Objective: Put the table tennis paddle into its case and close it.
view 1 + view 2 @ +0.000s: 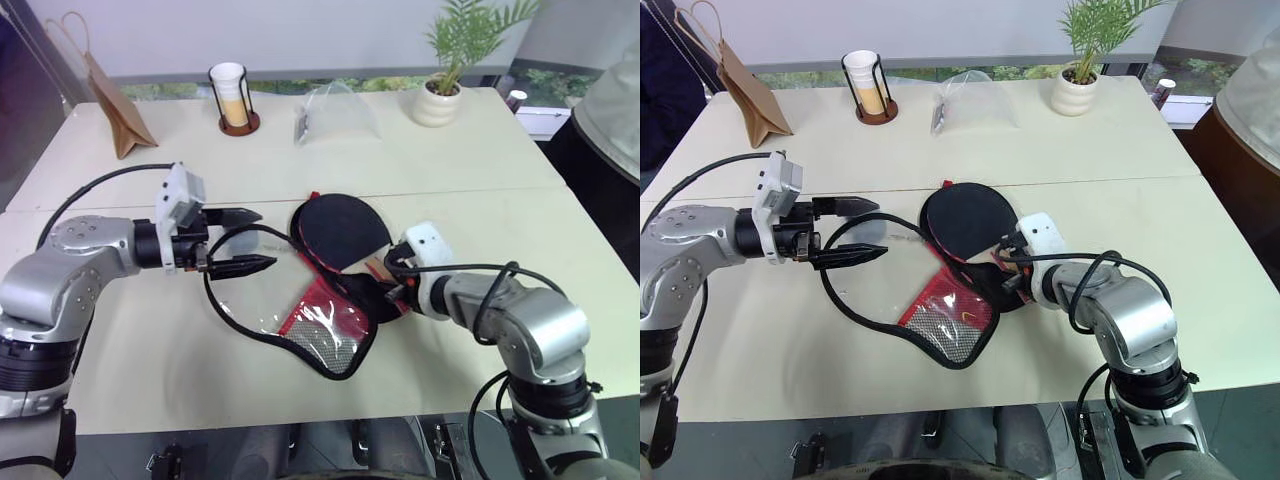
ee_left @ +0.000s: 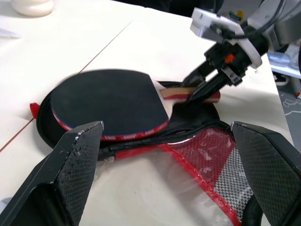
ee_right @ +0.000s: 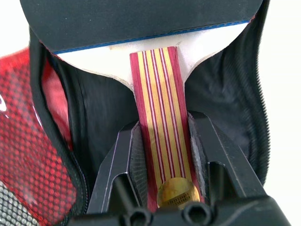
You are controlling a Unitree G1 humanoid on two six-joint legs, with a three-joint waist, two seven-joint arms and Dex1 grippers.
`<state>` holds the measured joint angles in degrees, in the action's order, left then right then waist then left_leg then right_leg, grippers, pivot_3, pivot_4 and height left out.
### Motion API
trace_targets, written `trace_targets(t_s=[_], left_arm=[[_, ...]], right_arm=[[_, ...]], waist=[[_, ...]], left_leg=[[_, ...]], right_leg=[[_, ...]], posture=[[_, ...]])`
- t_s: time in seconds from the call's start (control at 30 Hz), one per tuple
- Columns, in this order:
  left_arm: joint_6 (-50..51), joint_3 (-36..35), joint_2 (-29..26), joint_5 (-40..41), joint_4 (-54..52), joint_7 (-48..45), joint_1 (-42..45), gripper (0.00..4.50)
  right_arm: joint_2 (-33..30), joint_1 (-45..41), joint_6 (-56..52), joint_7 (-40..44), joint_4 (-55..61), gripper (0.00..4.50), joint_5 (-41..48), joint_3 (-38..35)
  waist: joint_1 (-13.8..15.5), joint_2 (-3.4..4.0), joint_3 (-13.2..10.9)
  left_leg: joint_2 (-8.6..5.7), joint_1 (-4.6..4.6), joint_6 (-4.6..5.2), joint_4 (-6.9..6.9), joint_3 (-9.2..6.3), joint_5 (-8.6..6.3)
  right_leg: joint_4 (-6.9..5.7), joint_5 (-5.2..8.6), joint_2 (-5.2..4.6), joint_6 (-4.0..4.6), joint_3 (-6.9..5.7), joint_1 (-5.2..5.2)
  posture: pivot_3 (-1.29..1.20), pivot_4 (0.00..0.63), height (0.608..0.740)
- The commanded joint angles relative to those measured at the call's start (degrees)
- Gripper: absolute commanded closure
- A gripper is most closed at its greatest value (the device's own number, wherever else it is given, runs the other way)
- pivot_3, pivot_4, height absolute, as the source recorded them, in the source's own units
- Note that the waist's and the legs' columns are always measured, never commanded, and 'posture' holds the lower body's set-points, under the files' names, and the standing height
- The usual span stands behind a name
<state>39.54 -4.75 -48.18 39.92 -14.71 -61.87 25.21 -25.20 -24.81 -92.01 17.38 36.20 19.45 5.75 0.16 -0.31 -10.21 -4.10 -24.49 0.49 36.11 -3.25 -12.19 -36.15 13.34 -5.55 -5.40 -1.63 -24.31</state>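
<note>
Two black fingers of the right gripper [image 3: 162,155] clamp the table tennis paddle [image 2: 110,103] by its handle, blade ahead resting on the case [image 1: 325,320], whose loose flap could snag it, while the left gripper [image 1: 240,240] hangs spread wide beside.

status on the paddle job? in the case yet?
Partly. The right gripper is shut on the paddle handle, with the paddle resting over the open case. The left gripper is open beside the flap. Left: seat it fully, fold the flap, zip shut.

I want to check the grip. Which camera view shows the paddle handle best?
The right wrist view: the striped paddle handle lies between the right claw fingers, closed on it. The left wrist view shows it sideways; in the eye views it is mostly hidden.
</note>
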Motion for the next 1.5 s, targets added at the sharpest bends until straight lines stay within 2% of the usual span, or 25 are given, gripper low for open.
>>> trace_targets(t_s=[0.03,0.1,0.13,0.27,0.3,0.47,0.57,0.73,0.87,0.93,1.07,1.2,1.33,1.5], left_arm=[[-0.82,-1.36,-0.33,0.01,-1.47,0.07,0.06,0.0],[-0.82,-1.41,-0.34,0.04,-1.47,0.08,0.03,0.0],[-0.83,-1.44,-0.34,0.05,-1.48,0.09,0.0,0.0],[-0.76,-1.69,-0.66,0.1,-1.58,-0.04,-0.38,0.0],[-0.77,-1.82,-0.86,0.09,-1.54,-0.19,-0.54,0.0],[-1.8,-4.08,-5.51,-1.42,0.94,-3.26,-2.1,0.0],[-3.83,-6.69,-10.84,-3.54,4.58,-6.95,-4.68,0.0],[-8.56,-10.71,-17.34,-7.3,10.52,-12.2,-11.03,0.0],[-11.99,-11.57,-18.53,-9.88,12.64,-13.64,-15.95,0.0],[-14.37,-11.07,-18.05,-11.81,12.93,-13.67,-18.38,0.0],[-17.26,-6.98,-13.56,-14.56,9.74,-11.01,-22.03,0.0],[-17.14,-2.23,-8.64,-15.45,5.19,-8.74,-21.29,0.0],[-15.28,3.81,-1.79,-14.87,1.83,-6.33,-15.97,0.0],[-14.81,8.4,3.73,-15.52,4.3,-6.15,-7.74,0.0]], right_arm=[[0.11,-0.3,1.31,-0.32,0.87,3.65,0.18,0.07],[0.01,-0.37,1.91,-0.43,0.62,2.64,0.07,0.31],[-0.27,-0.5,2.32,-0.45,0.55,2.29,-0.02,0.48],[-2.61,-2.1,3.61,1.33,1.49,0.23,0.99,-0.5],[-3.09,-2.79,3.83,2.09,1.88,0.1,1.52,-1.17],[-6.72,-7.29,6.77,9.58,2.39,0.1,7.04,-6.77],[-12.44,-7.72,11.11,14.66,-0.79,0.1,8.79,-9.56],[-22.24,-4.03,21.96,20.92,-6.49,0.1,7.38,-8.48],[-25.35,-2.89,28.14,23.97,-9.08,0.1,6.96,-7.39],[-26.05,-3.3,29.75,24.72,-10.41,0.1,6.86,-7.16],[-27.93,-4.05,32.63,26.72,-12.06,0.1,6.57,-7.06],[-29.18,-4.06,33.65,27.46,-13.04,0.1,6.18,-7.11],[-30.2,-3.99,33.63,27.71,-12.93,0.1,6.41,-8.22],[-30.73,-4.05,32.99,27.15,-12.66,0.1,6.89,-9.69]], waist=[[0.0,-0.01,0.0],[0.0,-0.01,0.0],[0.0,-0.01,0.0],[0.03,-0.01,0.0],[0.02,0.0,0.0],[-0.56,0.0,0.0],[-0.84,0.0,0.0],[-0.85,0.0,-0.01],[-0.84,0.01,-0.01],[-0.85,0.02,-0.02],[-0.64,0.06,-0.04],[-0.44,0.02,-0.04],[0.22,0.03,-0.04],[0.56,0.03,-0.04]], left_leg=[[0.0,0.0,0.0,0.0,0.0,0.0],[0.0,0.01,0.0,0.0,0.0,0.0],[0.0,0.01,0.0,0.0,0.0,0.0],[0.0,0.01,0.0,0.0,0.0,0.0],[-0.01,0.01,0.0,0.01,0.0,0.0],[0.02,0.03,0.0,-0.01,-0.01,0.0],[0.04,0.02,0.01,-0.06,-0.02,-0.01],[0.03,0.02,0.05,-0.06,0.03,-0.03],[0.06,0.02,0.05,-0.08,0.04,-0.05],[0.07,0.01,0.04,-0.08,0.04,-0.06],[0.05,-0.01,0.04,-0.1,0.05,-0.07],[0.03,-0.06,0.05,-0.07,0.04,-0.08],[0.02,-0.1,0.06,-0.02,0.05,-0.08],[0.01,-0.1,0.07,0.03,0.06,-0.07]], right_leg=[[0.0,0.0,0.0,0.0,0.0,0.01],[0.0,0.0,0.01,0.0,-0.01,0.01],[0.0,0.0,0.01,0.01,-0.01,0.01],[0.0,0.0,0.02,0.0,-0.01,0.02],[0.0,0.0,0.02,0.0,-0.01,0.02],[0.0,0.01,0.02,0.0,-0.03,0.03],[0.04,0.02,0.01,0.01,-0.05,0.02],[0.08,0.1,-0.06,0.15,-0.04,0.01],[0.12,0.12,-0.14,0.18,0.01,0.01],[0.13,0.12,-0.2,0.19,0.03,0.01],[0.17,0.13,-0.27,0.21,0.04,-0.01],[0.2,0.14,-0.32,0.22,0.03,-0.01],[0.2,0.13,-0.32,0.22,0.03,-0.02],[0.16,0.12,-0.28,0.21,0.02,0.0]], posture=[[0.0,0.15,0.734],[0.0,0.15,0.734],[0.0,0.15,0.734],[0.0,0.15,0.734],[0.0,0.15,0.734],[0.0,0.15,0.734],[0.0,0.15,0.734],[0.0,0.15,0.734],[0.0,0.15,0.734],[0.0,0.15,0.734],[0.0,0.15,0.734],[0.0,0.15,0.734],[0.0,0.15,0.734],[0.0,0.15,0.734]])
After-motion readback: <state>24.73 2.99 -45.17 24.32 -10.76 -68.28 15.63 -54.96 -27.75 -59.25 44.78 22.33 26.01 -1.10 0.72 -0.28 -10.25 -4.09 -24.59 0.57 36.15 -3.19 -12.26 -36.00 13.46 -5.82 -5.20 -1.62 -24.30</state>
